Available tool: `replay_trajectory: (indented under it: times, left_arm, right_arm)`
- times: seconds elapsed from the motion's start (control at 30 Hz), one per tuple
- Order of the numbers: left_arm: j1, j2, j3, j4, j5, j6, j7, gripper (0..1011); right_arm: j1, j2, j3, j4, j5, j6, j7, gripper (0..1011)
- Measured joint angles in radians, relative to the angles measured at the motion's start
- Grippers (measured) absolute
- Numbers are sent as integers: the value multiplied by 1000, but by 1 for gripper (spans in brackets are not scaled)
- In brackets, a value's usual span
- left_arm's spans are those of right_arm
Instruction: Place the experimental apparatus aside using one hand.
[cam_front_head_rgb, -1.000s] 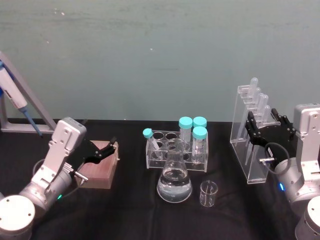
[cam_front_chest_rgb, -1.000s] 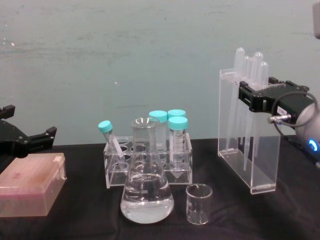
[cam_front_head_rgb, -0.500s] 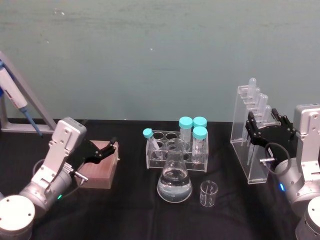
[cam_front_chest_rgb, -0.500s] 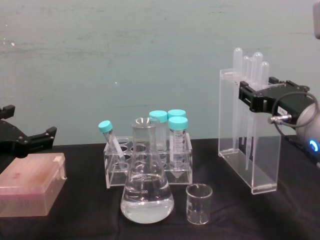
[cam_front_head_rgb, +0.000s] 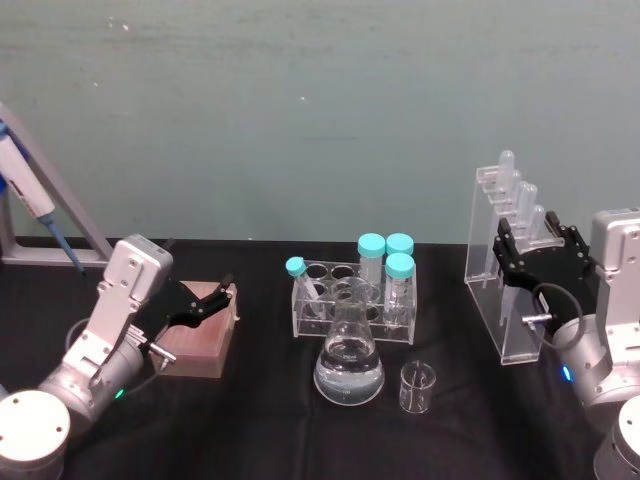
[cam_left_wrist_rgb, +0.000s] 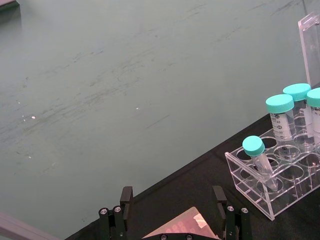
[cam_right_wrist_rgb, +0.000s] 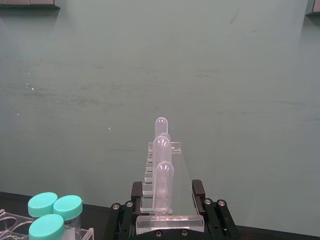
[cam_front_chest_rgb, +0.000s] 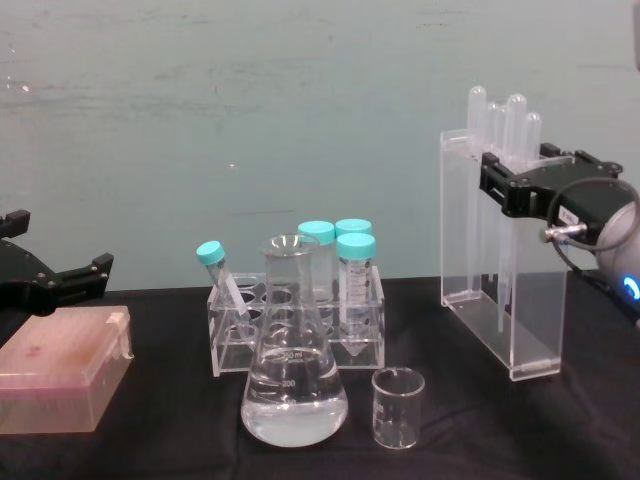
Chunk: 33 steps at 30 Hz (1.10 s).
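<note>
Far left, a blue-and-white pipette (cam_front_head_rgb: 30, 195) parked on a slanted grey frame. Then the left gripper (cam_left_wrist_rgb: 172, 195), hanging just above a pinkish box (cam_front_chest_rgb: 60, 380), jaws spread wide, nothing between them. Middle of the black cloth (cam_front_chest_rgb: 150, 450): a clear tube rack (cam_front_chest_rgb: 230, 345) with four teal-capped tubes (cam_front_chest_rgb: 355, 245), one leaning at the left end, three standing upright at the right end. Right in front of the rack, the conical flask (cam_front_chest_rgb: 293, 390) with clear liquid in the bottom, and just beside it to the right, the small empty beaker (cam_front_chest_rgb: 398, 408). Well apart on the right, the tall acrylic stand (cam_front_chest_rgb: 500, 310), upright, long tubes poking out the top. Right gripper (cam_right_wrist_rgb: 168, 192) clamped on the stand's upper part, one finger on each side wall. Can't tell whether the stand's foot is touching the cloth or sitting a hair above it.
</note>
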Motion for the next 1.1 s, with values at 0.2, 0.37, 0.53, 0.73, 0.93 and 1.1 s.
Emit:
replay_trajectory:
  times: [0.2, 0.37, 0.53, 0.73, 0.93, 1.1]
  left_arm:
    - [0, 0, 0, 0, 0, 0, 0, 1000]
    - [0, 0, 0, 0, 0, 0, 0, 1000]
    - [0, 0, 0, 0, 0, 0, 0, 1000]
    - [0, 0, 0, 0, 0, 0, 0, 1000]
    - [0, 0, 0, 0, 0, 0, 0, 1000]
    - [0, 0, 0, 0, 0, 0, 0, 1000]
  right_arm:
    - [1, -1, 6, 1, -4, -13, -4, 602]
    - [1, -1, 16, 2, -7, -20, -14, 601]
    - [1, 1, 27, 0, -11, -24, -22, 602]
    - [-1, 7, 46, -2, -14, -27, -29, 602]
    - [-5, 14, 66, -10, -14, -28, -29, 602]
    - [-8, 23, 82, -17, -10, -29, -26, 602]
